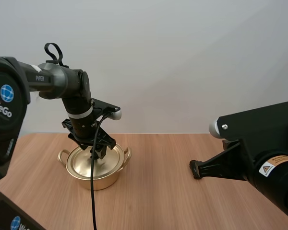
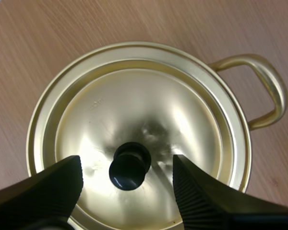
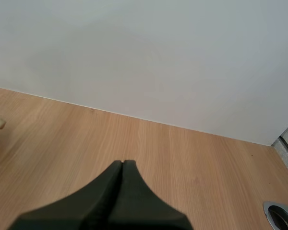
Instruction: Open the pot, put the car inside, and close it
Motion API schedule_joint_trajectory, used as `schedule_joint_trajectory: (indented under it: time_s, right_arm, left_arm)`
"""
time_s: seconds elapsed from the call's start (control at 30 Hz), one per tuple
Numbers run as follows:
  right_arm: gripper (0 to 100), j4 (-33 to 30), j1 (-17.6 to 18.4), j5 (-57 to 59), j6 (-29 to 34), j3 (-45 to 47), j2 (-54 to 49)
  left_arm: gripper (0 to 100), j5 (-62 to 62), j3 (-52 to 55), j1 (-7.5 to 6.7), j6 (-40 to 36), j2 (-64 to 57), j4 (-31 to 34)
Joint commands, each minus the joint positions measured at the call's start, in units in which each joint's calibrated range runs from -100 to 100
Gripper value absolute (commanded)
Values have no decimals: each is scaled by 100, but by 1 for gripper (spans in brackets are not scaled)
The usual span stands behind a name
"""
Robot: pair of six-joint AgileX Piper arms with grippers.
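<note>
Right hand, fingers pressed together on nothing, sits well above the table, nearer its right edge. Left hand hangs over the pot on the left side of the table, its fingers spread either side of the knob of the lid, clear of it.

A pale brown wooden table with fine, straight grain takes up the lower half of the high view, and its far edge meets a plain grey-white wall. One thing stands directly on the wood: a round, gold-coloured metal pot with two loop handles, upright at the lower left of the frame. Its matching domed lid is seated inside the rim. Seen from the right wrist view, a round metal-ringed hole is set into the tabletop, well apart from the pot's handle.
</note>
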Motion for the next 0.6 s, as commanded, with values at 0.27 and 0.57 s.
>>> schedule_joint_trajectory:
  time_s: [0.27, 0.57]
  right_arm:
    - [0, -7, -6, 2, 2, 3, 4]
    - [0, -7, -6, 2, 2, 3, 4]
  left_arm:
    - [88, 11, -5, -2, 18, 0, -143]
    - [88, 11, -5, -2, 18, 0, -143]
